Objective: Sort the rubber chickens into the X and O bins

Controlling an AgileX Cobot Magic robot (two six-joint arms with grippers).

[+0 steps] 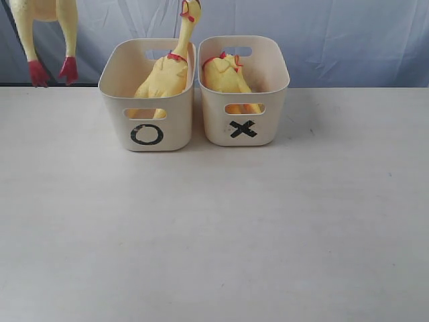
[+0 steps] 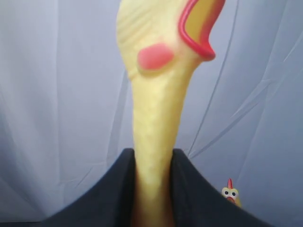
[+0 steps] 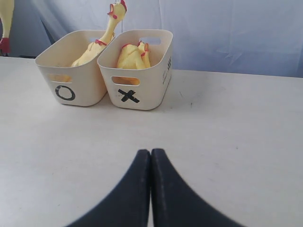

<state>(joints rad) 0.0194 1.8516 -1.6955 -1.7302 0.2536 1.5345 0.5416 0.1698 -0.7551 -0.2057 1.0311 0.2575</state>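
In the left wrist view my left gripper (image 2: 152, 153) is shut on the neck of a large rubber chicken (image 2: 156, 109), whose red open beak points upward. In the exterior view this chicken (image 1: 40, 7) hangs at the top left, red feet dangling above the table's far edge; the gripper itself is out of that view. A second large chicken (image 1: 164, 77) stands in the O bin (image 1: 147, 134) with its neck sticking up past the rim. A smaller chicken (image 1: 224, 75) lies in the X bin (image 1: 242, 129). My right gripper (image 3: 150, 152) is shut on nothing, high over the table, facing both bins.
The two bins stand side by side at the back of the pale table (image 1: 214, 228), O on the left and X on the right. A creased blue-grey cloth (image 1: 348, 40) hangs behind them.
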